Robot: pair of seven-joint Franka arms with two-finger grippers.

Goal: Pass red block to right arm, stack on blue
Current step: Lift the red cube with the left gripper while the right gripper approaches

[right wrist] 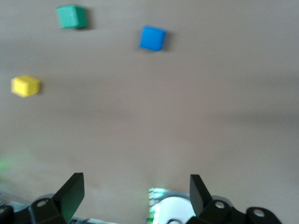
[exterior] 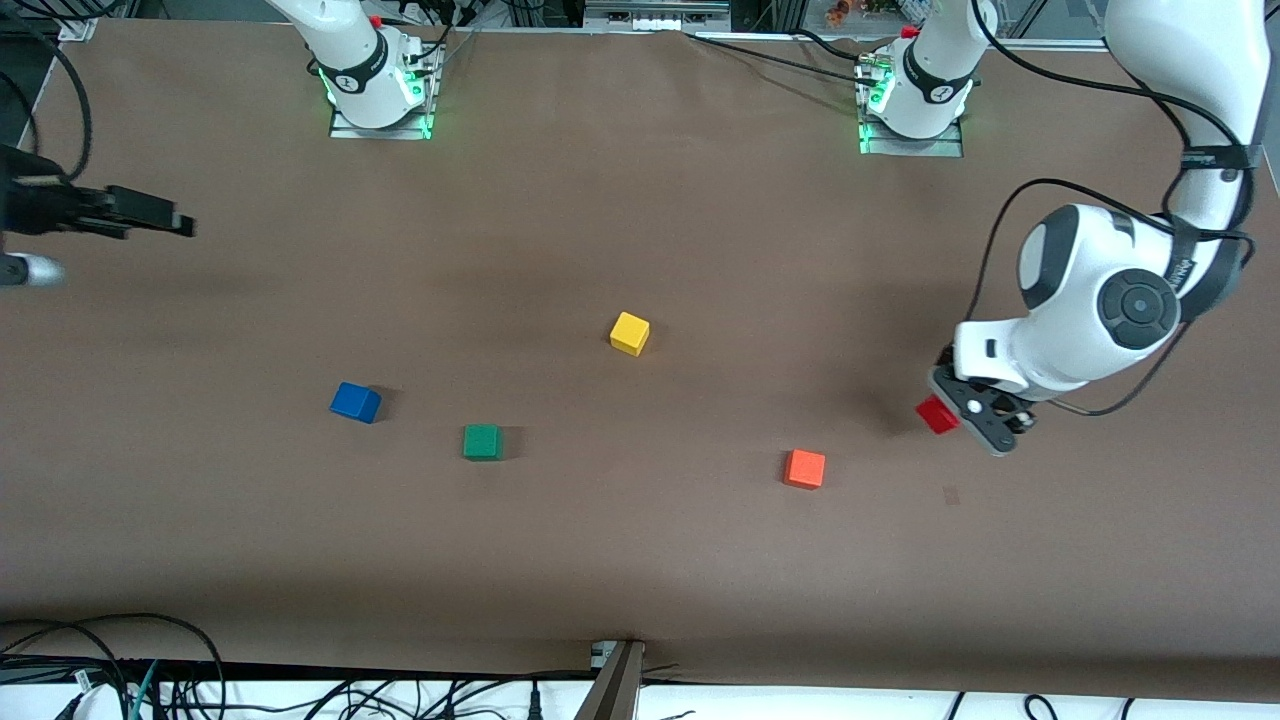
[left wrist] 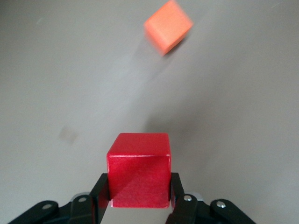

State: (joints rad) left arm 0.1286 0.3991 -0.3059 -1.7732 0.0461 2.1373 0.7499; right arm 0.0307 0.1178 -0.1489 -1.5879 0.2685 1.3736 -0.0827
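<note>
We're mid-carry: left gripper [exterior: 962,418] clenched on red block [exterior: 937,414] at frame right; next, handover to right gripper [right wrist: 135,189], jaws spread, upper left.

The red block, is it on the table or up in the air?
Up in the air. The left gripper is shut on the red block, and its shadow lies apart from it on the table.

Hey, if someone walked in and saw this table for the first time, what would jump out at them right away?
Probably the left gripper at the left arm's end of the table, shut on the red block and holding it above the brown table, with the orange block lying close by. Next, the loose blocks on the table: yellow, green and blue. The right gripper waits open over the right arm's end.
</note>
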